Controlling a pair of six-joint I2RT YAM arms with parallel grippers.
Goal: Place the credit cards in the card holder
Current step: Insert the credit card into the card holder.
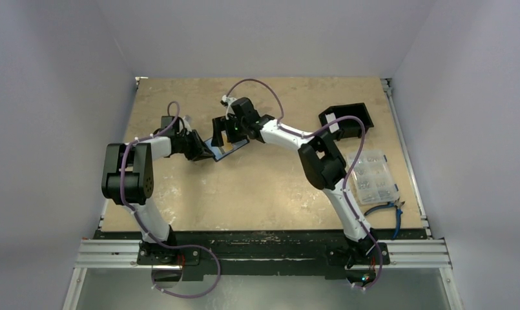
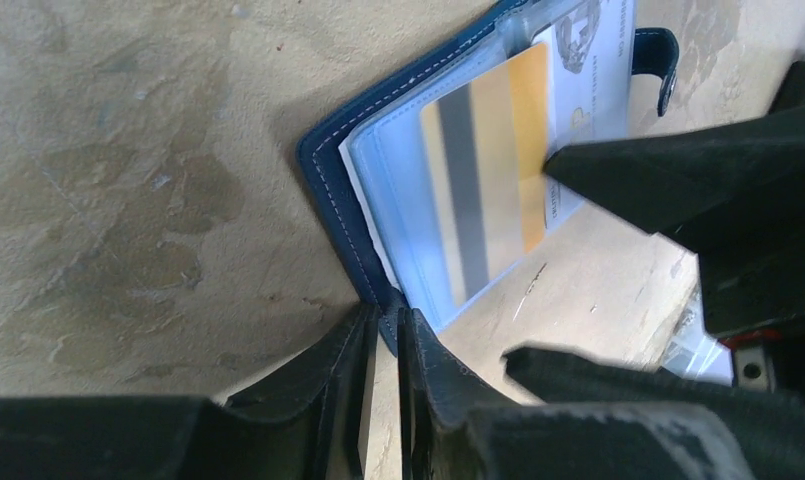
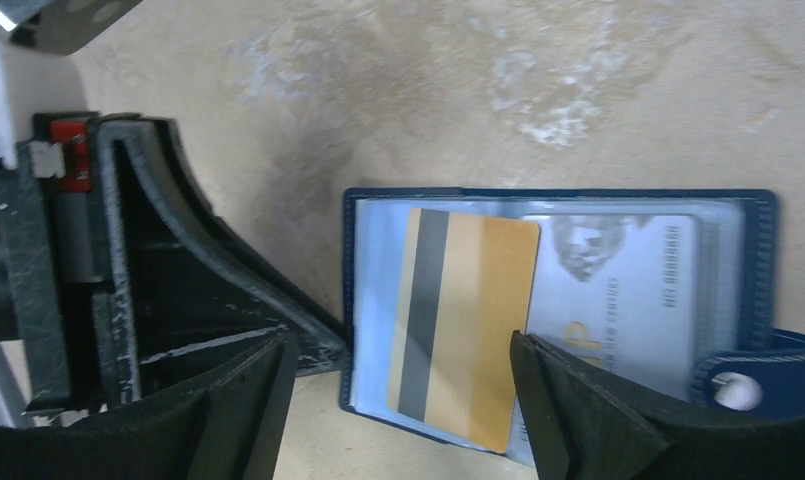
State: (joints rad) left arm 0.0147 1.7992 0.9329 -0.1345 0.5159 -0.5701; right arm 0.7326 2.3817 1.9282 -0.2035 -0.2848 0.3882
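Top external: fixed high behind the arm bases, facing down and forward, far off, whole table [image 1: 257,194] in frame. Left wrist: very near and low, looking past the left gripper [image 2: 383,325] at the card holder [image 2: 330,175]. Right wrist: near, looking down past the right gripper [image 3: 403,350]. All three views share the card holder; both wrist views share its gold card [image 2: 488,170].

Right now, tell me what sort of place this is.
Likely a robot lab cell: stone-look table boxed in by white walls, left arm and right arm bolted to a metal rail, clear parts box.
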